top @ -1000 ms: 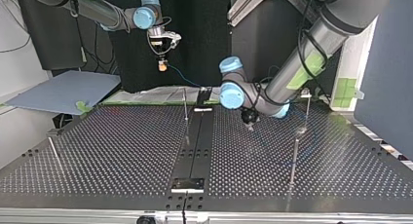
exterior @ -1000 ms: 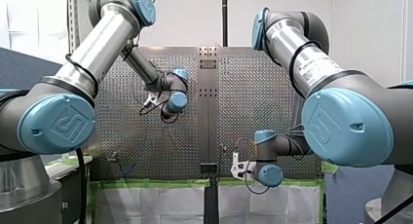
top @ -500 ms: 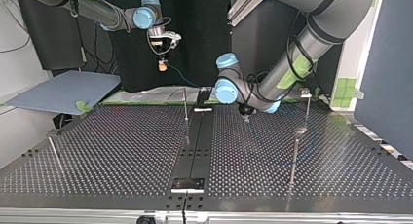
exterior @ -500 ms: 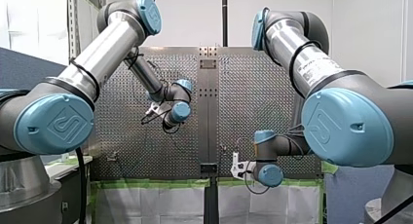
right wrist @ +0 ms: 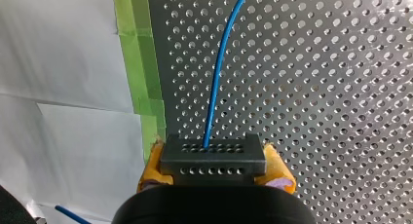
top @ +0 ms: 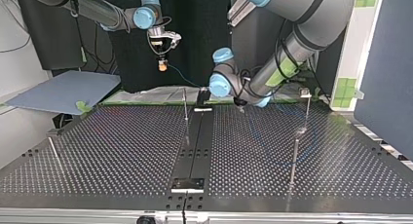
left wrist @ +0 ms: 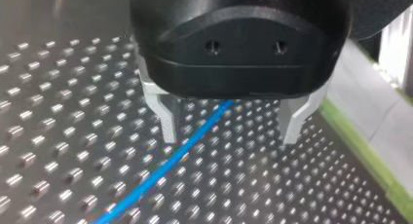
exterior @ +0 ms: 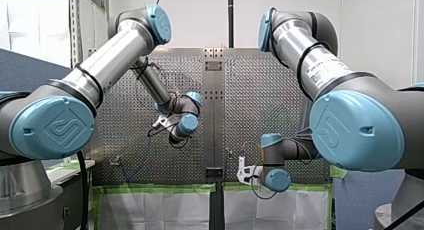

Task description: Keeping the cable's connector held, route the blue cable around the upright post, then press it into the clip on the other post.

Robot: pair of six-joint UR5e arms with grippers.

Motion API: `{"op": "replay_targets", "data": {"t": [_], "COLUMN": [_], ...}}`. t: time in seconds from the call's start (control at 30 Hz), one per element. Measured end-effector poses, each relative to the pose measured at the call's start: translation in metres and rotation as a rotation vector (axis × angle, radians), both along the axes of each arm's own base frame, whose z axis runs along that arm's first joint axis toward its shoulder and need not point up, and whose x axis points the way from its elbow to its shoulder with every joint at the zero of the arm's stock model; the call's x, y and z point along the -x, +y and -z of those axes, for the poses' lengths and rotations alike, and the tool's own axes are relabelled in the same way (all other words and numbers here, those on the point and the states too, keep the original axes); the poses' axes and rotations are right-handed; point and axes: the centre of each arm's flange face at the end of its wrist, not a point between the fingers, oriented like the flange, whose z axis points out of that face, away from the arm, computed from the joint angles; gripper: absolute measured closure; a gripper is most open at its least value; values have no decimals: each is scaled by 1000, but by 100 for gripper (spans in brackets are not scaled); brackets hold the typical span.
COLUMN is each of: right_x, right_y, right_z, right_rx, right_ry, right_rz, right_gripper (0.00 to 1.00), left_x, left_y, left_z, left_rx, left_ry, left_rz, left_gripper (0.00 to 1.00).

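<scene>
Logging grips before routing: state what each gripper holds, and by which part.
My right gripper holds the blue cable by its black connector, between yellow pads. My left gripper is open over the cable, holding nothing.

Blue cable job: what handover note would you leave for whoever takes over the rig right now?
Right gripper: shut on the connector, raised above the table's far edge in the top view.
Left gripper: open, low over the table; the blue cable lies under it, between the fingers, not gripped.
Posts: central post and right-hand post show no cable visibly around or clipped to them.
Done: connector held.
Left: grasp the cable, route it round the post, press it into the clip.
</scene>
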Motion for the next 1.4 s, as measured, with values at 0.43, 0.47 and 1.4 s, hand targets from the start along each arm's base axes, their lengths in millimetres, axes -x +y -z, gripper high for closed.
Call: {"op": "replay_targets", "data": {"t": [0.43, 0.47, 1.4], "right_x": [-1, -1, -3], "right_y": [1, 1, 3], "right_z": [0, 0, -1], "right_rx": [0, 0, 2], "right_ry": [-2, -2, 9], "right_rz": [-3, -3, -11], "right_gripper": [100, 100, 100], "left_x": [14, 15, 51], "left_y": [-16, -17, -61], "left_z": [41, 44, 118], "left_rx": [44, 51, 317], "left_ry": [35, 37, 152], "left_rz": [31, 35, 178], "left_gripper": [0, 0, 0]}}
